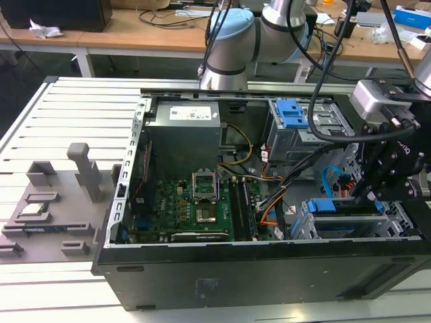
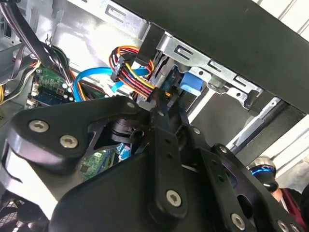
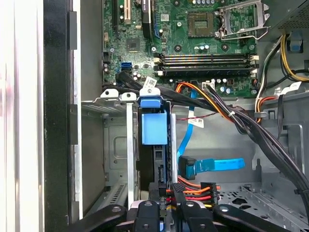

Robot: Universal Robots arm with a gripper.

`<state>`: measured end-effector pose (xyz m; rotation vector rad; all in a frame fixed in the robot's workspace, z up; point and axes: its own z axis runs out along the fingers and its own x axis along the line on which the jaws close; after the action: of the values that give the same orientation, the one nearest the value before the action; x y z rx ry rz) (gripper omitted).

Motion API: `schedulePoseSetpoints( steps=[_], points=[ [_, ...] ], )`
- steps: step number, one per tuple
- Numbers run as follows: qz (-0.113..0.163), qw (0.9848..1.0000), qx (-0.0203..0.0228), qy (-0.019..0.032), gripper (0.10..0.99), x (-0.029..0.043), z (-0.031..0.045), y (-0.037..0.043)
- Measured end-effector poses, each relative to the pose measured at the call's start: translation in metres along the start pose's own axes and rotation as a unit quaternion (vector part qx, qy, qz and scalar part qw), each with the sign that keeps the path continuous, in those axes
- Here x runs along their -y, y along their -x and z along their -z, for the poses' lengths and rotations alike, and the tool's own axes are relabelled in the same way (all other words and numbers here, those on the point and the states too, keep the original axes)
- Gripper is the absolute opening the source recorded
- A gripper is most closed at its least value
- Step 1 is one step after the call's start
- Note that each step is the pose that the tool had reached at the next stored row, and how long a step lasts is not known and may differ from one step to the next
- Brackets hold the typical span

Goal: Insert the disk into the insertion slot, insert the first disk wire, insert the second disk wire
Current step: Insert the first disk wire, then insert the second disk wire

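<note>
On the exterior view's left, pale grey blocky fixtures (image 1: 84, 171) stand on the light slatted metal counter (image 1: 81, 101). Just beside them is the open black computer case (image 1: 222, 276), with its green motherboard (image 1: 182, 202) lying flat inside. Further right, at the far side of the case, rises a taller silver metal bay (image 1: 316, 128) with a ridged blue plastic latch (image 1: 291, 113).

Nearer the camera sits the insertion slot (image 1: 310, 225) – a boxy silver-grey perforated drive cage – and the disk (image 1: 340, 206), a flat grey hard drive in a bright blue plastic carrier, is seated inside it. The black gripper (image 1: 367, 196) reaches down at the cage's right end.

In the first wrist view the disk (image 3: 154, 128) stands edge-on within the slot (image 3: 118, 145), and a flat blue cable with a black plug (image 3: 217, 164) lies just beside it (whether it is plugged in I cannot tell). The fingers (image 3: 174, 203) are drawn together, pinching the plug of a red, orange, yellow and black wire bundle (image 3: 195, 189) at the disk's near end. The second wrist view shows the same pinch – the gripper (image 2: 155, 104) beside the disk's blue carrier.
</note>
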<state>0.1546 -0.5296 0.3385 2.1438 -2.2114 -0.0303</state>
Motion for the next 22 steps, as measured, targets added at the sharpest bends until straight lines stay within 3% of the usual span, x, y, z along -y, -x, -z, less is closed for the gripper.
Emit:
schedulePoseSetpoints(
  steps=[5,8,9,10,22],
  points=[
    [0.000,1.0000,0.0000,0.0000,0.227,-0.0013,0.0204,0.0028],
    [0.000,1.0000,0.0000,0.0000,0.106,-0.0023,0.0365,0.0061],
    [0.000,1.0000,0.0001,0.0000,0.106,-0.0028,0.0447,0.0067],
    [0.000,1.0000,0.0000,0.0000,0.106,-0.0029,0.0469,0.0066],
    [0.000,1.0000,0.0000,0.0000,0.114,-0.0031,0.0490,0.0065]
  ],
)
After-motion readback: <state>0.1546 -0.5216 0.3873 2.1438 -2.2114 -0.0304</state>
